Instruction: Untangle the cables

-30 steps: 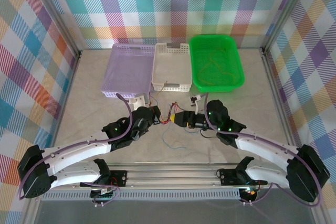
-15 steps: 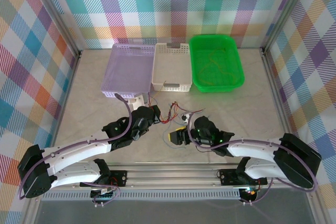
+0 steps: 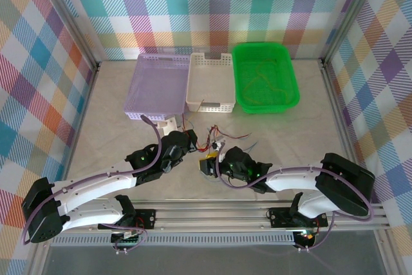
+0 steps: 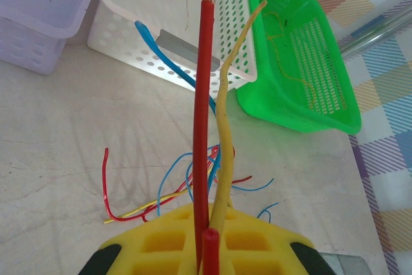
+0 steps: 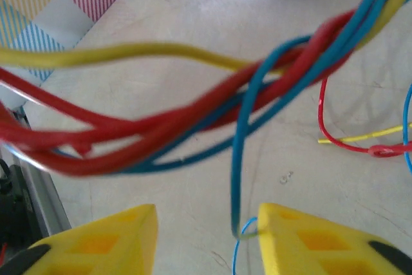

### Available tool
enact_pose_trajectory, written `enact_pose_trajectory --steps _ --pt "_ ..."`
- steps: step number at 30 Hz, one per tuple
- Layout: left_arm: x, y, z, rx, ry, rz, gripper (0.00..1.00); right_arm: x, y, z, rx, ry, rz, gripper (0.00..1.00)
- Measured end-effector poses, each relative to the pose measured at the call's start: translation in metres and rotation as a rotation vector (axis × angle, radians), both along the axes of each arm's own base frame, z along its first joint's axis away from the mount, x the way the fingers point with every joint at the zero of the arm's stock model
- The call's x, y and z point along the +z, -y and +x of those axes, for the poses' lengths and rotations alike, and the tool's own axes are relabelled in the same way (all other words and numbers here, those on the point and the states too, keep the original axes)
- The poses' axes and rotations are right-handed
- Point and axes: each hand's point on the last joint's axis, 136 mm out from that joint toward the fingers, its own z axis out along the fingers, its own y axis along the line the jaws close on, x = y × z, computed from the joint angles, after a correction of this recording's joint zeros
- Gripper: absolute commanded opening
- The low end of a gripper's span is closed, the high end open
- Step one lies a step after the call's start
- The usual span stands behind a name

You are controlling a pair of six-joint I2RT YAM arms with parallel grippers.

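Note:
The cables [image 3: 210, 138] are a small tangle of red, blue and yellow wires on the table between my two grippers. My left gripper [image 3: 188, 142] is shut on a red cable [image 4: 205, 82] and a yellow cable [image 4: 224, 114], which stick up past its yellow fingers [image 4: 161, 243]; more loose strands [image 4: 183, 185] lie on the table beyond. My right gripper [image 3: 208, 166] sits just near-right of the tangle and is open. In the right wrist view a twisted red and blue bundle [image 5: 161, 127] crosses above its fingers [image 5: 309, 236], and one blue strand [image 5: 239, 159] hangs into the gap.
Three baskets stand in a row at the back: purple [image 3: 158, 85], white [image 3: 209, 82] and green [image 3: 241, 88], the green one holding thin wires [image 3: 261, 82]. A small white block [image 3: 169, 122] lies before the purple basket. Checked walls enclose the table.
My right arm has swung from the right of the tangle down and leftward, ending near-right of it. The left gripper has stayed put, holding its cables.

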Motion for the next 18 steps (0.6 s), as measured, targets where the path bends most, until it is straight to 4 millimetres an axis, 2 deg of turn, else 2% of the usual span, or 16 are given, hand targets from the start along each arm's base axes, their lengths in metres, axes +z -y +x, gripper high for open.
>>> enact_pose_trajectory --steps 5,8,12,18 --pt "0.000 -0.001 -0.001 0.001 -0.001 0.000 0.00 0.002 0.007 0.009 -0.061 0.033 -0.023 0.00" --pt "0.005 -0.006 -0.002 0.008 0.006 -0.002 0.00 0.009 0.014 0.012 -0.087 0.056 -0.037 0.00" --pt "0.015 -0.016 -0.005 0.020 0.030 -0.006 0.00 0.030 0.028 0.013 -0.122 0.094 -0.007 0.00" --pt "0.021 -0.030 -0.010 0.031 0.046 0.026 0.00 0.053 0.058 0.011 -0.170 0.137 0.004 0.00"
